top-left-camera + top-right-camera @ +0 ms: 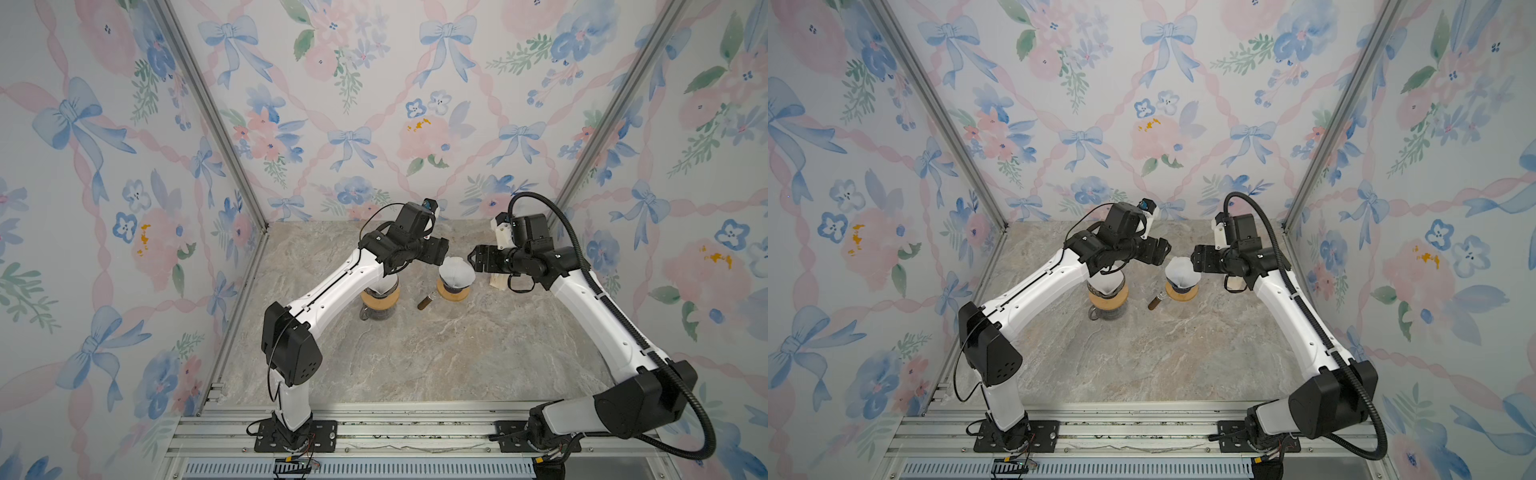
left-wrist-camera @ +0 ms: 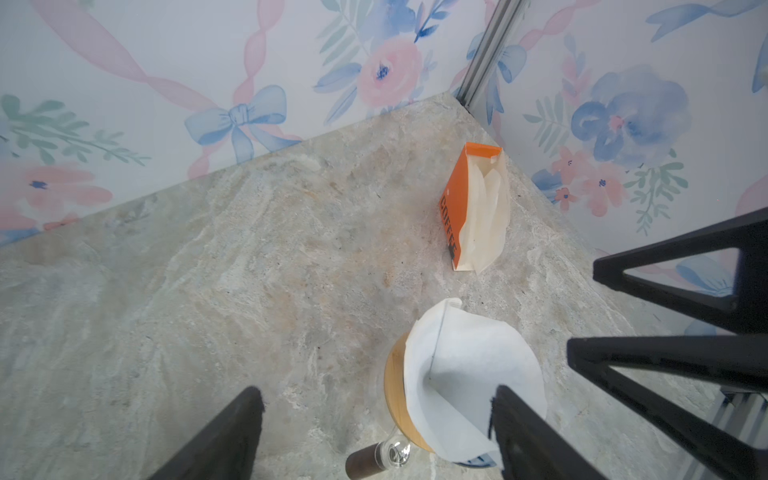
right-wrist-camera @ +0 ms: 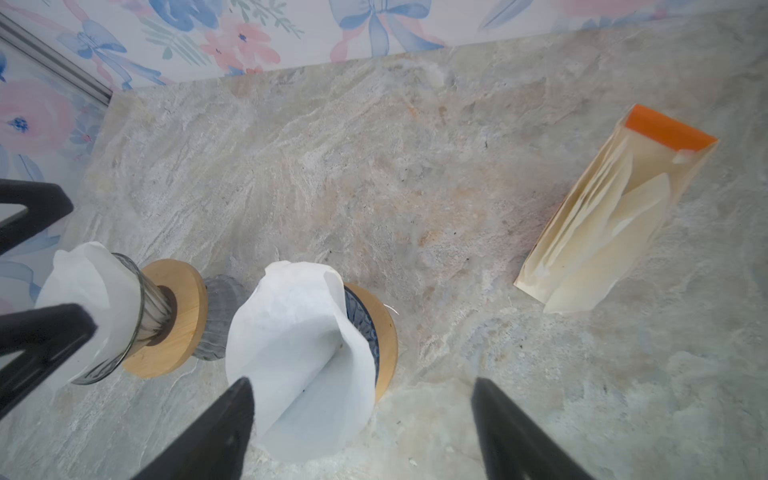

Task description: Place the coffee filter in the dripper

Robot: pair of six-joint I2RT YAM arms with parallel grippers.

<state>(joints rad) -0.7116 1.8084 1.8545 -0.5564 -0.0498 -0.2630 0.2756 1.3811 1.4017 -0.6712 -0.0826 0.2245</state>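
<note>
White coffee filter point(image 1: 456, 269) sits in the dripper point(image 1: 454, 295), cone open upward. The paper stands well above the rim w/ a seam flap poking up, seen in both top views. Dripper = dark ribbed glass on a round wooden collar, upright on the marble worktop point(image 1: 415, 353), towards the back, right of ctr.

Left tool point(image 2: 376, 392) is spread wide, nothing btwn its fingers. One finger point(image 2: 519, 428) overlaps the filter's edge in the left wrist view; can't tell if it touches. Right tool point(image 3: 361, 382) is also wide & empty, hovering just beside the filter on the opposite side.

2nd dripper point(image 3: 166, 316) w/ a 2nd filter point(image 3: 79, 282) stands on a glass carafe point(image 1: 374, 313) to the left. Small brown vial point(image 1: 426, 300) lies on its side btwn the two drippers. Orange box point(image 2: 453, 216), cream filters showing, sits near the back right corner.
</note>
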